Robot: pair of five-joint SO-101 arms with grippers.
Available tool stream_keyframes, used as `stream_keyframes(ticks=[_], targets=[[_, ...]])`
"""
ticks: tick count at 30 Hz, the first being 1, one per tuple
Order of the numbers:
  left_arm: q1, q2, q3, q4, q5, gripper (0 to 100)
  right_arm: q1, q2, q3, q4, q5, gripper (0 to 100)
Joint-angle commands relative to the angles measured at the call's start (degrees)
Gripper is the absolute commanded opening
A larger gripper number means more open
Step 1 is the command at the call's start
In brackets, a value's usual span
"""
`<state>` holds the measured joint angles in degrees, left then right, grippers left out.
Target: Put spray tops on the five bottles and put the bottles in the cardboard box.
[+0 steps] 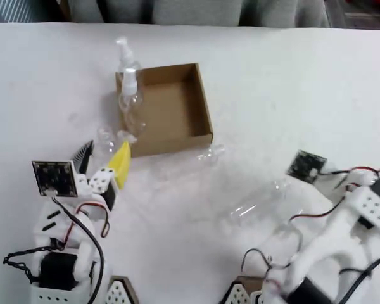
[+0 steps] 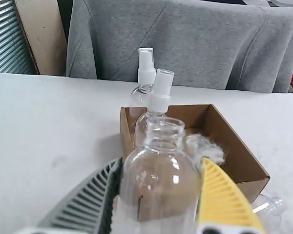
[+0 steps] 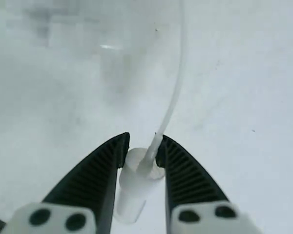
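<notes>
Two of the five look finished: one capped bottle (image 1: 130,95) stands in the cardboard box (image 1: 177,117), and a second capped bottle (image 1: 125,60) stands at its far corner, in or out I cannot tell. The left gripper (image 2: 161,165) has its jaws grasping an open bottle (image 2: 158,141) upright just beside the box. The right gripper (image 3: 141,144) has its jaws clenched on a spray top (image 3: 134,183). Two bare bottles (image 1: 210,154) (image 1: 256,202) lie on the bench (image 1: 291,82), not yet capped.

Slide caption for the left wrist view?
Left gripper holds an uncapped bottle upright near the box, two capped bottles beyond.
</notes>
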<state>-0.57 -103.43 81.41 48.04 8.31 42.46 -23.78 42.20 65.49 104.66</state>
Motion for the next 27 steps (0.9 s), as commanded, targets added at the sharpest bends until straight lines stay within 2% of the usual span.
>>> stream_keyframes(ticks=[1, 5, 7, 10, 13, 18, 19, 23, 27], targets=[[-0.22, -0.84, -3.16, 0.35, 0.7, 2, 4.0, 7.6, -2.81, -9.8, 5.63, 6.9], [-0.22, -0.84, -3.16, 0.79, 0.7, 2, 5.32, 15.08, -2.81, -20.35, 4.75, 23.1], [-0.22, -0.92, -3.16, 1.49, 0.7, 2, 5.32, 16.4, -2.9, -24.04, -0.44, 24.7], [-0.22, -0.92, -3.16, 1.49, 0.7, 2, 5.23, 14.99, -3.34, -25.63, -8.53, 22.9], [-0.22, -0.92, -3.16, 1.49, 0.7, 2, 5.85, 11.47, -6.15, -20.97, -18.64, 20.0], [-0.22, -0.92, -3.16, 1.49, 0.7, 2, 10.15, 5.76, -11.6, -7.52, -36.57, 3.3], [-0.22, -0.92, -3.16, 1.49, 0.7, 2, 11.47, 4.97, -11.87, -6.02, -38.59, 0.5], [-0.22, -0.92, -3.16, 1.49, 0.7, 2, 17.19, 3.82, -9.85, -4.97, -41.58, 2.8], [-0.22, -0.92, -3.16, 1.49, 0.7, 2, 22.64, 3.56, -5.71, -6.9, -48.88, 2.3]])
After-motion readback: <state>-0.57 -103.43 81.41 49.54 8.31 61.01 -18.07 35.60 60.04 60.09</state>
